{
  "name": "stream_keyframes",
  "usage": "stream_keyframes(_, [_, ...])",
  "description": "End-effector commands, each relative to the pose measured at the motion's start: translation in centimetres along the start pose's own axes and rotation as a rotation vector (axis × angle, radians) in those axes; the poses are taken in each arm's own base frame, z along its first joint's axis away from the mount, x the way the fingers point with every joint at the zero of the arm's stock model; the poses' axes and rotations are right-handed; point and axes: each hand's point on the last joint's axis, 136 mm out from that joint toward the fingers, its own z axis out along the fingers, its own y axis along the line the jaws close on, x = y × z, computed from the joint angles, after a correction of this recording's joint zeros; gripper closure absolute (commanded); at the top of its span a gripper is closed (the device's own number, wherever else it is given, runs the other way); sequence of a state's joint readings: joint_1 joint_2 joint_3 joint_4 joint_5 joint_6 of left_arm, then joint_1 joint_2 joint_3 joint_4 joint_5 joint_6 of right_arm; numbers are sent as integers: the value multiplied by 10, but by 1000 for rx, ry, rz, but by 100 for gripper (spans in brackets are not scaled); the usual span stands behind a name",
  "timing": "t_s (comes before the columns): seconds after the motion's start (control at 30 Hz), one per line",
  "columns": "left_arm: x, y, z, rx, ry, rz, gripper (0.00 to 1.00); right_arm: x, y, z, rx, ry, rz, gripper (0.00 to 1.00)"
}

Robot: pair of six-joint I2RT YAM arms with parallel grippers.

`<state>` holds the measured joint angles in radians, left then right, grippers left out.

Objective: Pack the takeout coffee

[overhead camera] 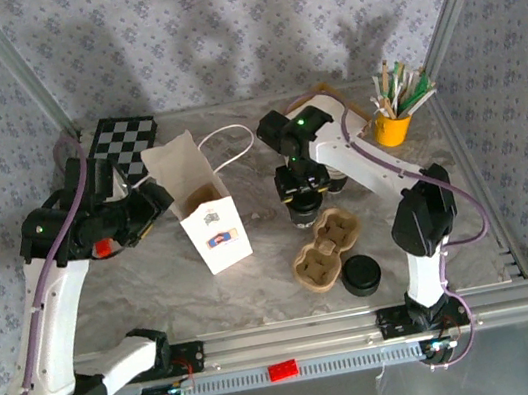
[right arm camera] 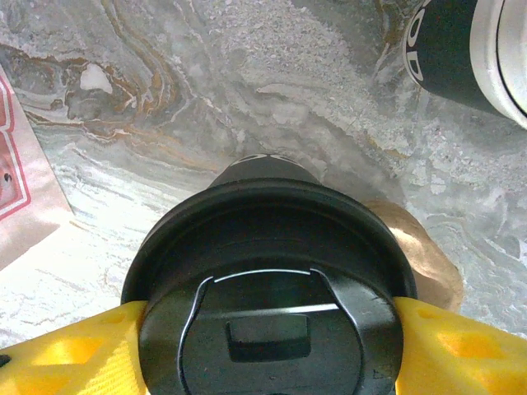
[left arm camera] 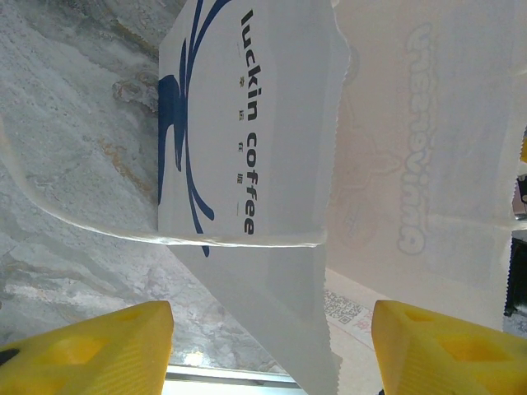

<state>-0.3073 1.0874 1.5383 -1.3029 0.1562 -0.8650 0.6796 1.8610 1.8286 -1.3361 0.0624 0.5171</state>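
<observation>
Well, on the overhead camera I saw the white paper takeout bag [overhead camera: 211, 216] standing upright and open-topped on the marbled grey table [overhead camera: 159, 296], left of centre, with its white looped handle [overhead camera: 230, 142] lying toward the back. The left gripper [overhead camera: 150, 202] sat just beside the bag's left wall. Through the left wrist camera its yellow fingers [left arm camera: 99, 350] were spread wide. The bag's folded edge, printed "luckin coffee", ran down between them, and as far as I could see neither finger touched the paper.

The right gripper [overhead camera: 304, 194] hung to the right of the bag, just beyond the far end of the brown moulded-pulp cup carrier [overhead camera: 328, 248]. On its wrist camera the yellow fingers [right arm camera: 70, 358] pressed against both sides of the black-lidded coffee cup [right arm camera: 268, 280], pinching it at the lid. I could not tell whether that cup rested on the table or hung clear of it.

A second black cup with a pale rim [right arm camera: 461, 49] showed at the upper right of that wrist view. A low black round piece [overhead camera: 361, 274] sat just beside the carrier's near end. The yellow pot of stirrers [overhead camera: 394, 123] stood at the back right, and a checkerboard panel [overhead camera: 128, 139] lay at the back left.
</observation>
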Motion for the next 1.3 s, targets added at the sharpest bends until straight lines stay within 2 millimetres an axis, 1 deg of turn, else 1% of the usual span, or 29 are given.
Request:
stream_keyframes(0.0, [-2, 3, -6, -8, -20, -6, 35, -14, 10, -2, 10, -43, 33, 37])
stream_keyframes(0.07, [-2, 3, -6, -10, -20, -3, 35, -18, 16, 2, 7, -39, 46, 37])
stream_keyframes(0.17, [-2, 4, -5, -12, -19, -2, 35, -20, 21, 20, 13, -11, 63, 37])
stream_keyframes(0.23, [-1, 5, -6, -10, -22, -2, 35, -24, 22, 25, 43, -23, 69, 37])
stream_keyframes(0.33, [-2, 5, -4, -17, -20, 1, 35, -25, 23, 31, 60, -29, 61, 36])
stream_keyframes(0.47, [-2, 4, -5, -14, -19, 6, 35, -22, 23, 44, 55, -9, 100, 35])
stream_keyframes(0.53, [-2, 4, -4, -16, -18, 9, 35, -18, 22, 47, 57, 2, 109, 33])
stream_keyframes(0.63, [-2, 5, -4, -22, -15, 15, 35, -16, 19, 46, 55, -7, 120, 31])
stream_keyframes(0.73, [-1, 6, -3, -25, -11, 17, 35, -18, 20, 42, 45, -21, 120, 25])
stream_keyframes(0.77, [-1, 6, -3, -25, -10, 17, 35, -18, 20, 40, 41, -26, 115, 23])
stream_keyframes(0.83, [-1, 6, -3, -25, -9, 19, 35, -21, 18, 31, 48, -55, 96, 16])
stream_keyframes(0.87, [-1, 6, -3, -26, -12, 19, 35, -22, 18, 26, 49, -73, 81, 15])
stream_keyframes(0.9, [-1, 6, -4, -25, -13, 19, 34, -21, 17, 21, 42, -90, 79, 14])
stream_keyframes(0.97, [-1, 7, -4, -27, -15, 20, 35, -22, 19, 16, 12, -117, 6, 13])
stream_keyframes(1.0, [-1, 7, -4, -29, -16, 21, 34, -21, 16, 13, 20, -126, -13, 13])
stream_keyframes(1.1, [-1, 8, -5, -28, -17, 23, 35, -19, 12, 14, -5, -137, -67, 12])
stream_keyframes(1.17, [-1, 8, -5, -31, -17, 25, 34, -16, 18, 15, -58, -143, -114, 12])
stream_keyframes(1.2, [0, 9, -5, -32, -18, 23, 34, -16, 15, 14, -52, -152, -125, 11])
stream_keyframes(1.27, [1, 10, -5, -34, -16, 23, 34, -15, 18, 13, -62, -181, -171, 9])
